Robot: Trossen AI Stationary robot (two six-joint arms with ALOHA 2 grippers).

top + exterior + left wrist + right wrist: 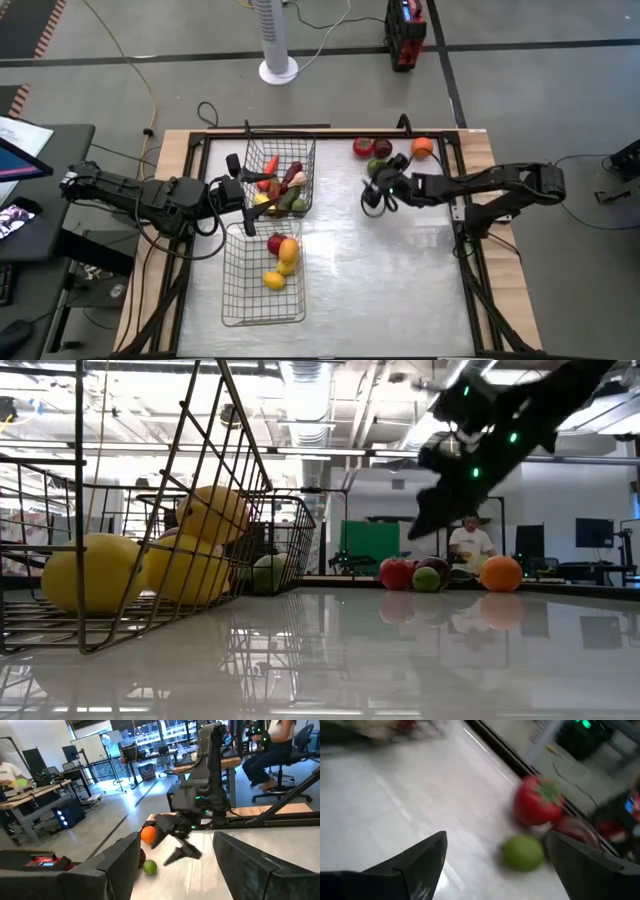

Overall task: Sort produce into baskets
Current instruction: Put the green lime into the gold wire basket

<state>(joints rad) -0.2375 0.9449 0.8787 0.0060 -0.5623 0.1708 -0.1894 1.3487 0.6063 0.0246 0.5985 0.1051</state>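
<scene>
Two wire baskets stand at the table's left. The far basket (303, 150) holds a carrot, a dark red pepper and green pieces. The near basket (240, 295) holds a red apple (276, 243) and lemons (281, 265). Loose on the far right lie a tomato (362, 148), a dark red fruit (385, 150), a lime (377, 166) and an orange (422, 147). My left gripper (238, 185) is open and empty over the baskets' adjoining edges. My right gripper (369, 196) is open and empty above the table, just near-side of the lime (522, 852).
Black rails (470, 230) run along the table's sides. A fan stand (278, 68) and a red device (405, 35) stand on the floor beyond the far edge. Bare table top (390, 290) lies right of the near basket. People sit in the room beyond.
</scene>
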